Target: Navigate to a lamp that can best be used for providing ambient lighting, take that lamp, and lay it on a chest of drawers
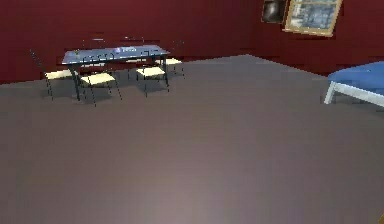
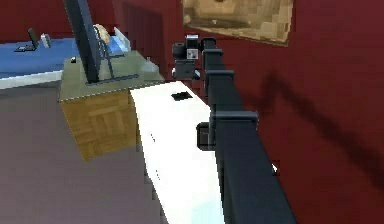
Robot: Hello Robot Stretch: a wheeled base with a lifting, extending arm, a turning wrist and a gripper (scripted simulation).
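Note:
In the arm side view the dark arm (image 2: pixel 235 140) rises from the bottom edge to the two white marker squares (image 2: pixel 198 46) near the red wall. The gripper (image 2: pixel 179 68) sits just below them, above the far end of a long white-topped piece of furniture (image 2: pixel 165 150). I cannot tell whether it holds anything. Left of it stands a wooden chest (image 2: pixel 95 115). A dark slanted pole (image 2: pixel 83 35) rises from its top, beside a pale round thing (image 2: pixel 101 36) and a blue-white thing (image 2: pixel 121 44). A small dark flat thing (image 2: pixel 180 97) lies on the white top.
A blue-covered bed (image 2: pixel 30 58) lies beyond the chest, and its corner (image 1: pixel 362 80) is at the forward view's right edge. A blue-topped dining table (image 1: pixel 108 55) with several chairs stands far left. Framed pictures (image 1: pixel 312 15) (image 2: pixel 240 20) hang on the red walls. Open grey floor (image 1: pixel 200 140) lies ahead.

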